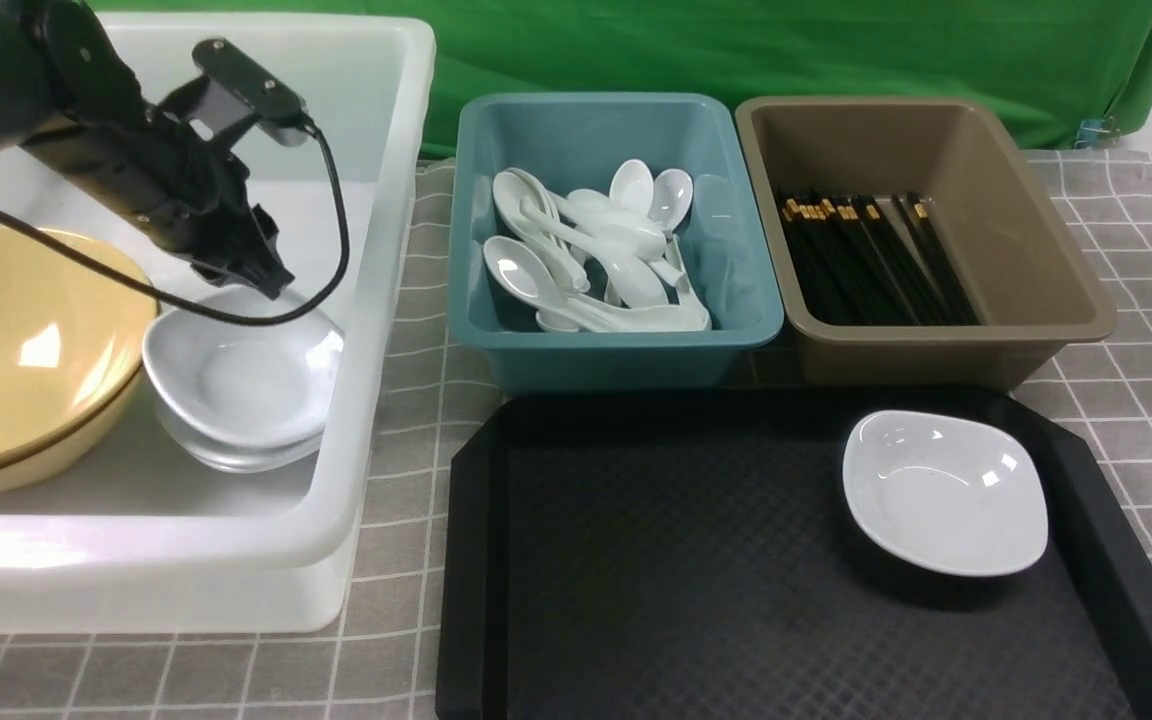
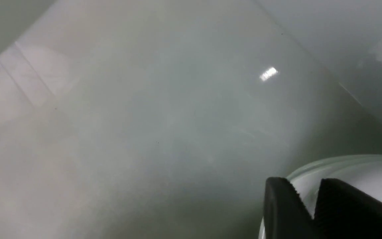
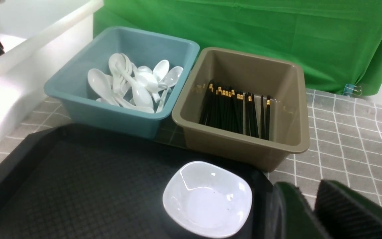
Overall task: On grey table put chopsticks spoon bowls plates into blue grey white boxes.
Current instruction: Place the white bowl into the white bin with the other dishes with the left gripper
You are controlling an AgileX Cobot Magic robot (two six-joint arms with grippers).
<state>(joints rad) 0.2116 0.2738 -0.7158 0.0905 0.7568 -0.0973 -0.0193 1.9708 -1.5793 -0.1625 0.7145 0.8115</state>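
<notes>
Spread with a white-lined cloth, the grey table (image 1: 1136, 330) carries one black tray (image 1: 636, 600) nearest the robot. On the tray's right side lies a single white plate (image 1: 944, 492), upright and alone. By the look of it, this is the only piece not yet sorted. The right gripper (image 3: 310, 194) is held high up, well away from that plate. Its claw is pressed nearly together and empty, and seems to be waiting its turn.

To the left stands the large white box (image 1: 136, 570), which takes the bulky ware because only it is wide enough. Inside it are two yellow bowls (image 1: 26, 350), nested to save room. Just beside them is a stack of plates (image 1: 241, 375), at least two and perhaps three. The left gripper (image 1: 266, 278) is down at the far rim of the top plate. In the left wrist view its claw (image 2: 312, 189) is drawn almost together with the top plate's rim between the tips. Whether it touches the rim, I cannot tell.

Further back, two like-sized tubs stand side by side. The teal-blue box (image 1: 616, 360) holds roughly ten spoons (image 1: 596, 250), heaped too loosely for a sure count. The brownish-grey box (image 1: 1036, 230) holds the chopsticks (image 1: 866, 260), laid parallel with gold bands at the far end and too tightly packed to number. Behind everything hangs a green cloth (image 1: 736, 40).
</notes>
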